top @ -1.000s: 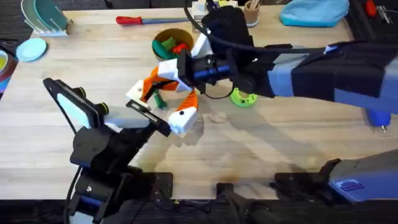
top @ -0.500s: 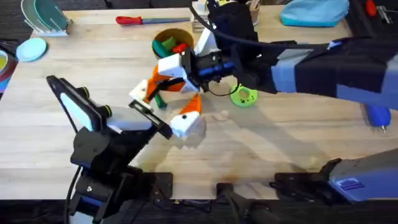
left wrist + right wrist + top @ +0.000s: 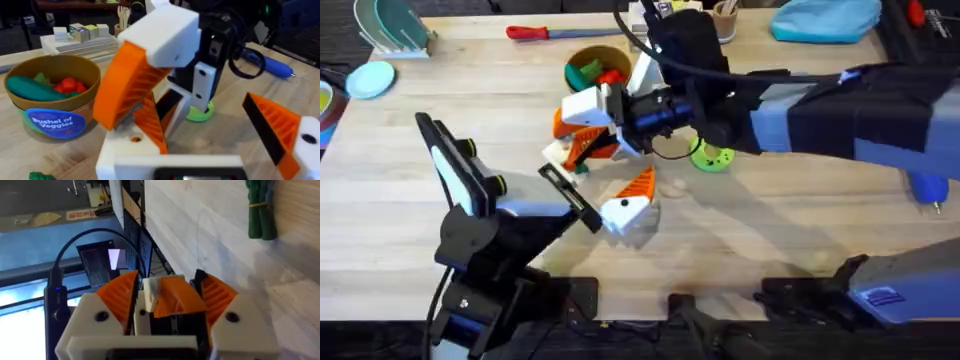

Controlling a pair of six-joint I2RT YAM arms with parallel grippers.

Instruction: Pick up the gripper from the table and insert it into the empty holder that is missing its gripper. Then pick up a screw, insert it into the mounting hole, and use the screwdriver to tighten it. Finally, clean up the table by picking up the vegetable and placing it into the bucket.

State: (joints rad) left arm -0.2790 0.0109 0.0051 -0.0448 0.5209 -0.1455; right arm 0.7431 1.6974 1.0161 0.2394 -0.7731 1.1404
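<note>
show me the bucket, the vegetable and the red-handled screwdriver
bucket [image 3: 50, 107], left wrist view, front wall at its label
vegetable [image 3: 261, 210], right wrist view, middle of the green bundle
red-handled screwdriver [image 3: 532, 32], overhead view, on its red handle

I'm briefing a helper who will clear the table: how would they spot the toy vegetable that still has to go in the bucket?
Start at the round tan bucket at the far middle of the table, labelled "Bushel of Veggies". The vegetable lies on bare wood nearby: a slim dark-green bundle of stalks with a thin band around it. The round lime-green disc is brighter and flat.
</note>
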